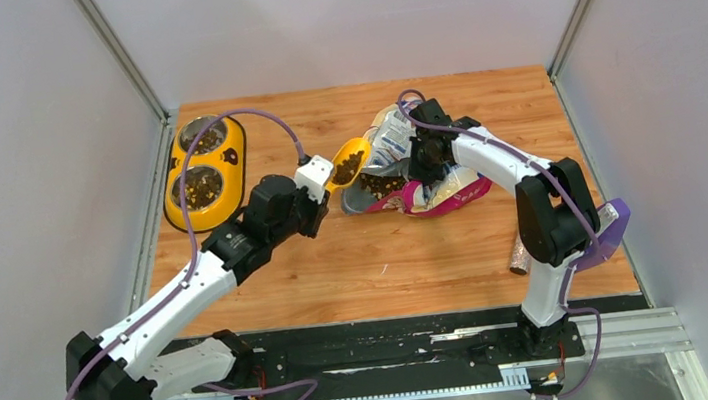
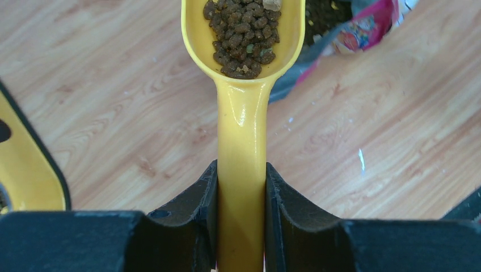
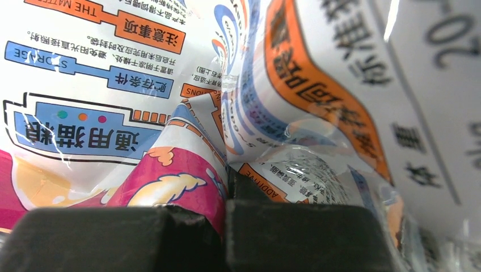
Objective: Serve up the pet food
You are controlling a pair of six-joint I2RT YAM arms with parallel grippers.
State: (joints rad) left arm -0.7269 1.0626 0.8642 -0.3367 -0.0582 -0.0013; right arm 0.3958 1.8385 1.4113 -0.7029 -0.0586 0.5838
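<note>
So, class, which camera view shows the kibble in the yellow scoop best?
Left wrist view: the kibble sits in the scoop close up, single pellets distinct. The top view shows it as a small dark patch; the right wrist view shows only the bag.

My left pincer (image 1: 319, 178) holds a yellow scoop (image 1: 362, 146) of kibble (image 1: 346, 169) at mid-frame, just left of the open bag (image 1: 435, 196). My right pincer (image 1: 422, 160) clamps that bag.

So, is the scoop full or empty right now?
Full: the scoop bowl is filled with brown kibble, plain in the left wrist view. The left gripper is shut on its handle.
</note>
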